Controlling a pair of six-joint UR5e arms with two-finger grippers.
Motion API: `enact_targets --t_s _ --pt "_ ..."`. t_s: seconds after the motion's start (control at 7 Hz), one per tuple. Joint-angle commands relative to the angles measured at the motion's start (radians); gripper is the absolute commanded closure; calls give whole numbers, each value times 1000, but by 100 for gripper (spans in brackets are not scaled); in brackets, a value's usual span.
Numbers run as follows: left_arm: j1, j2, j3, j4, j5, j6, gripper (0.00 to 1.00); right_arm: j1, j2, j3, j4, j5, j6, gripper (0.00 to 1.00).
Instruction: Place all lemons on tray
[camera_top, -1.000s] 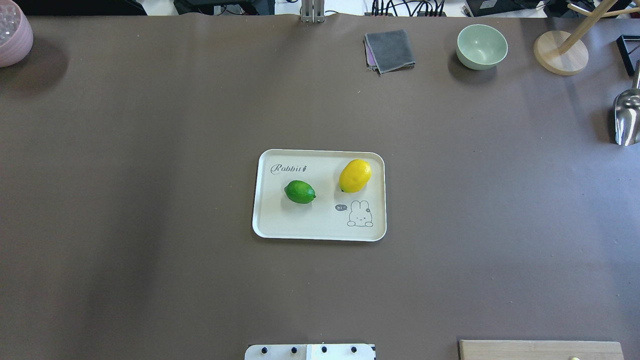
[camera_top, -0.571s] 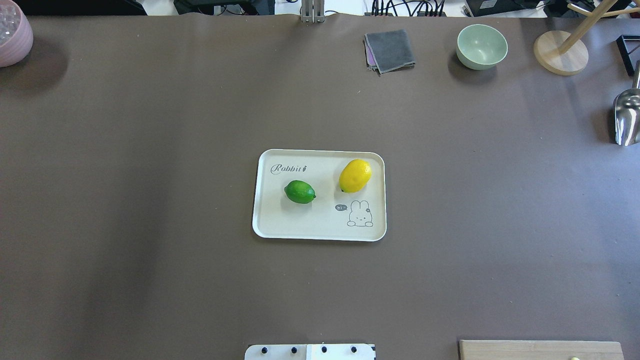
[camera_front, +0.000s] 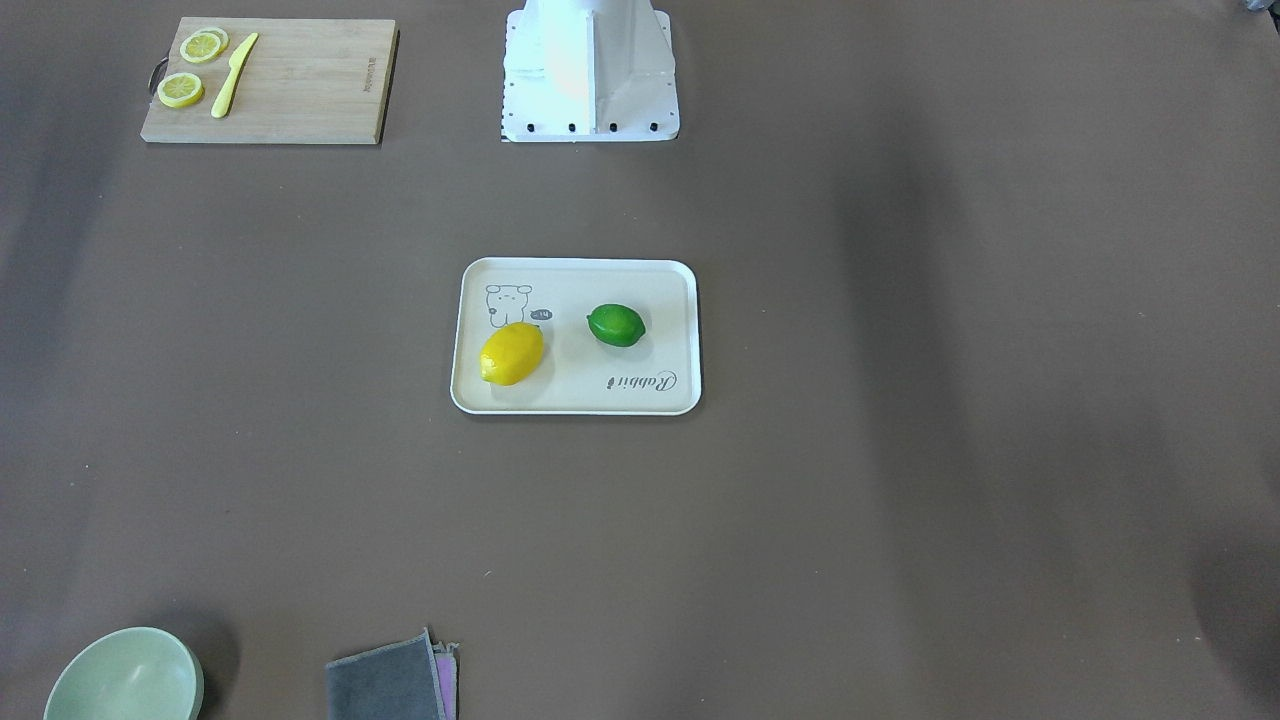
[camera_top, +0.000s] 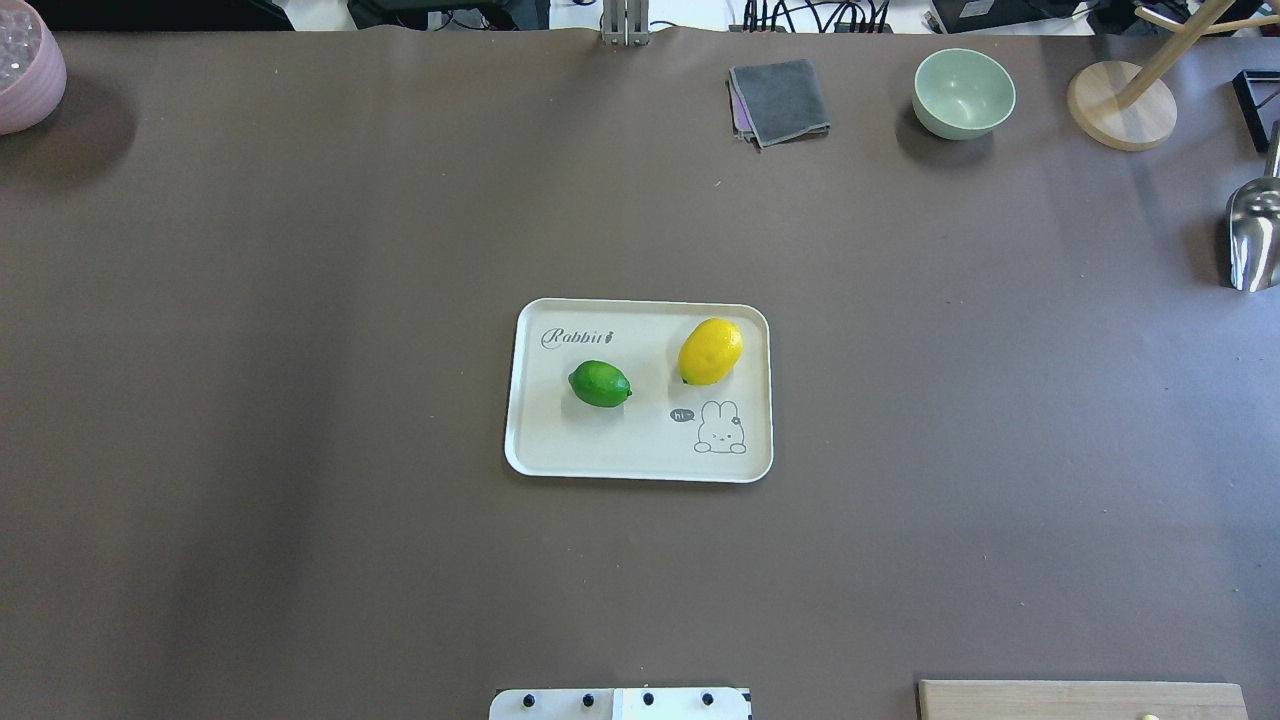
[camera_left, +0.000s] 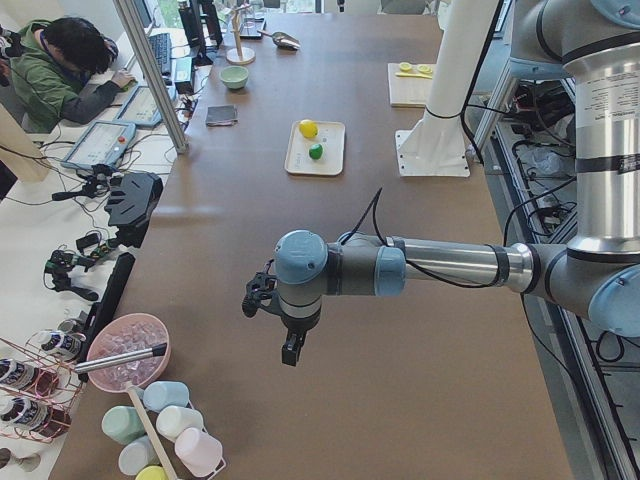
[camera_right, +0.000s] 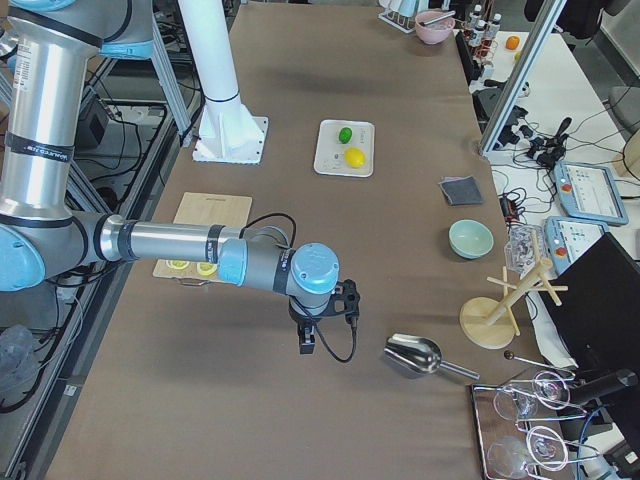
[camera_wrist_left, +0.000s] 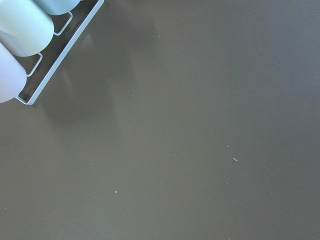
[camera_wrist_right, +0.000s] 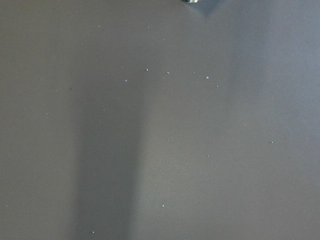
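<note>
The cream tray (camera_top: 640, 462) lies at the table's middle. The yellow lemon (camera_top: 710, 351) rests on its far right part and the green lemon (camera_top: 599, 384) on its left part; neither is held. In the front-facing view the yellow lemon (camera_front: 512, 353) and the green lemon (camera_front: 615, 325) lie on the tray (camera_front: 575, 400). My left gripper (camera_left: 290, 350) shows only in the exterior left view, far from the tray over bare table. My right gripper (camera_right: 307, 340) shows only in the exterior right view, near a metal scoop. I cannot tell whether either is open or shut.
A bamboo cutting board (camera_front: 300, 90) holds lemon slices (camera_front: 181, 89) and a yellow knife (camera_front: 233, 75) beside the robot base. A grey cloth (camera_top: 780, 100), a green bowl (camera_top: 963, 92), a wooden stand (camera_top: 1120, 105), a metal scoop (camera_top: 1253, 240) and a pink bowl (camera_top: 25, 65) line the table's far and side edges.
</note>
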Motion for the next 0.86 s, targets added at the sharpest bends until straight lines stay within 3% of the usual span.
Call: enact_targets --t_s 0.0,0.71 --pt "1 0 1 -1 -2 0 0 0 -1 -4 0 2 1 0" --pt "0 0 1 -1 -5 0 0 -2 -6 -15 0 2 -1 0"
